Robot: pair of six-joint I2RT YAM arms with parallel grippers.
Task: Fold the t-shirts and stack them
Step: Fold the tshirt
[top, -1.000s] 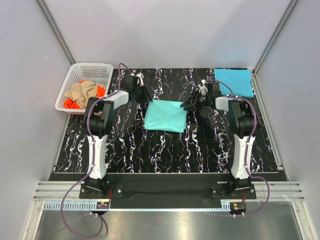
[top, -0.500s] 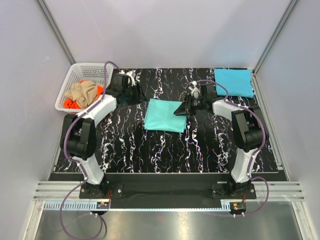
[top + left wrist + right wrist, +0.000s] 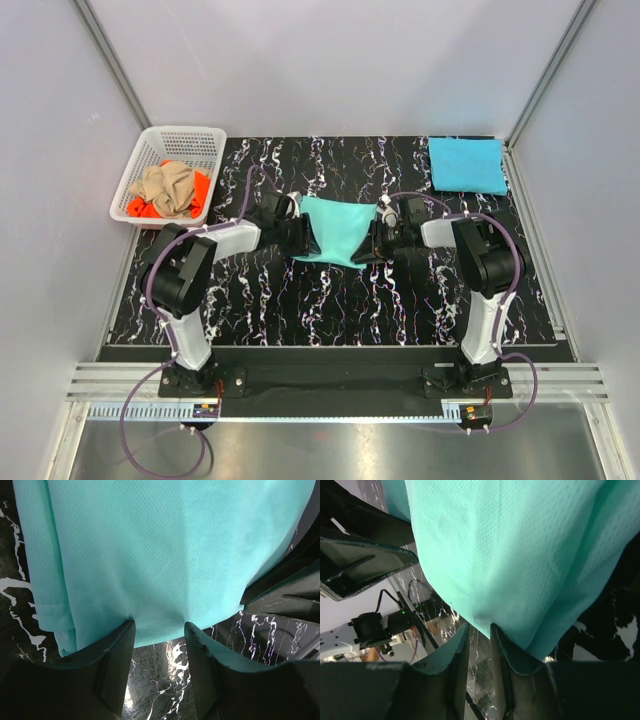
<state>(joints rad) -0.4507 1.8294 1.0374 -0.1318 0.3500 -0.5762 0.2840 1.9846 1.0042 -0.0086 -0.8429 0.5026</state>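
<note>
Black marbled tabletop [image 3: 300,310] at frame centre holds the mint-teal t-shirt [image 3: 338,228]; left gripper [image 3: 159,630] is part open and right gripper [image 3: 480,632] nearly shut at its edge, probably mid-fold. Next, stack it on the sky-blue t-shirt [image 3: 466,164], upper right.

A mint-teal soft cloth t-shirt [image 3: 338,229] with a fine dotted mesh weave is seen at the middle of the black surface [image 3: 330,300], which is veined with white marble streaks touched with purple. A sky-blue folded cloth t-shirt [image 3: 467,165] is shown in plain colour at the far right corner. A white plastic lattice basket [image 3: 167,172] is patterned with small square openings; in it a tan crumpled cloth shirt [image 3: 166,186] is laid over an orange one [image 3: 139,208]. The left claw [image 3: 156,639] and right claw [image 3: 479,636] are coloured dark, nearly black. The walls are pale grey.
</note>
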